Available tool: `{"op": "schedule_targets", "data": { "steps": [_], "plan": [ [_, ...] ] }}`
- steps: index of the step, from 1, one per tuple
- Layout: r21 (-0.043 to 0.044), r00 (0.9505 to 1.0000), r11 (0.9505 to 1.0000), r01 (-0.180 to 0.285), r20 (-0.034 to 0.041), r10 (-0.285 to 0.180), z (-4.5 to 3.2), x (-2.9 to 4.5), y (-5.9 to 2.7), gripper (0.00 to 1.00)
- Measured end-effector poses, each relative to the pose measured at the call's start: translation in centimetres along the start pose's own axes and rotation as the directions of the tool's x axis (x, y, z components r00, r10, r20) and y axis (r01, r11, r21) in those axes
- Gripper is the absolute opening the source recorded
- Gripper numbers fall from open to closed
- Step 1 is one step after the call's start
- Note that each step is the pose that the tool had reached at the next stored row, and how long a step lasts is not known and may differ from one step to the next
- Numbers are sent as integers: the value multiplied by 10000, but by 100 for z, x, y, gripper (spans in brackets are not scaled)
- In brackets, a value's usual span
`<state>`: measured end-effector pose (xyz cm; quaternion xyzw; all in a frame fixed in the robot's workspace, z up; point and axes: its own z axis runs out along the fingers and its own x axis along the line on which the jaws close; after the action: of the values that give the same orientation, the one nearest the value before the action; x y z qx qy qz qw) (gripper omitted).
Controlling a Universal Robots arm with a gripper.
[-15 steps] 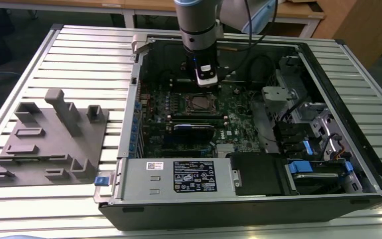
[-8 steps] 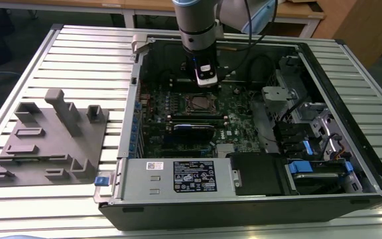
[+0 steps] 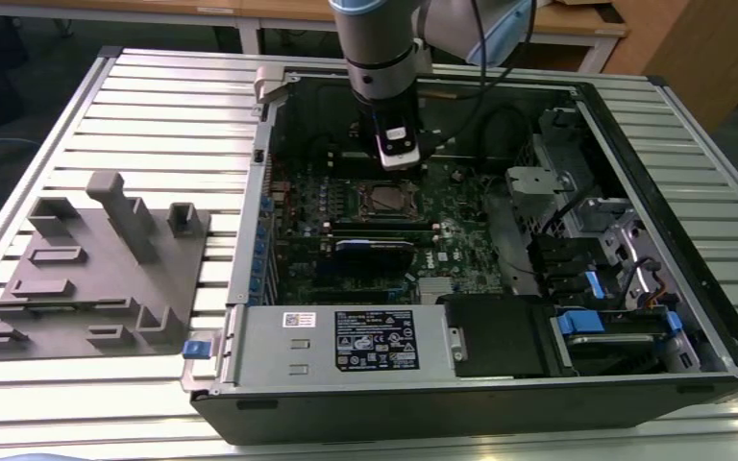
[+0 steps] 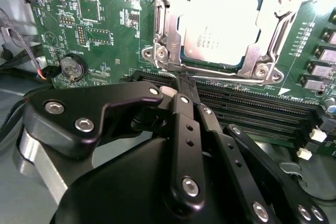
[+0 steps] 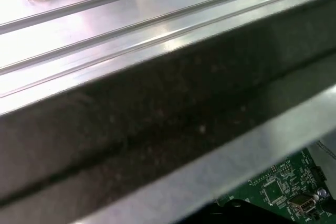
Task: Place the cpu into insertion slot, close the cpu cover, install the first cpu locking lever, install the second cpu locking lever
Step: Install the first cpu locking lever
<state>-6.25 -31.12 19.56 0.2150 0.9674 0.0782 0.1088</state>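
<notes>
The cpu [image 4: 219,23], a silver-grey square, lies in the insertion slot [image 3: 388,200] on the green board. The cpu cover [image 4: 169,24], a silvery frame with a window, lies flat over it. A thin metal locking lever [image 4: 231,80] runs along the socket edge beside the memory slots. My gripper [image 4: 184,81] has its black fingers [image 4: 181,129] drawn together, shut, with the tips at that lever near the socket's corner. In the exterior view my gripper [image 3: 399,163] hangs inside the open case just above the far edge of the socket.
Long black memory slots [image 4: 252,109] lie beside the socket, and a coin battery [image 4: 71,66] sits nearby. The case wall [image 5: 157,108] is close behind the wrist. A grey fixture block [image 3: 100,269] stands at the exterior view's left. The power supply [image 3: 343,338] and drive bays [image 3: 600,288] line the case's near and right sides.
</notes>
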Motion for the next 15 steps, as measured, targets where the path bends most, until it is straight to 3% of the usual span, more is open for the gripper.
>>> {"op": "schedule_targets", "data": {
  "steps": [6, 12, 15],
  "plan": [
    [-10, 10000, 10000, 5, 29, -5, 8, -6, -29, 10],
    [-59, 9999, 10000, 15, 116, -15, 44, 6, -38, 10],
    [-92, 9999, 10000, 7, 107, -6, 44, 6, -40, 10]
  ]
}}
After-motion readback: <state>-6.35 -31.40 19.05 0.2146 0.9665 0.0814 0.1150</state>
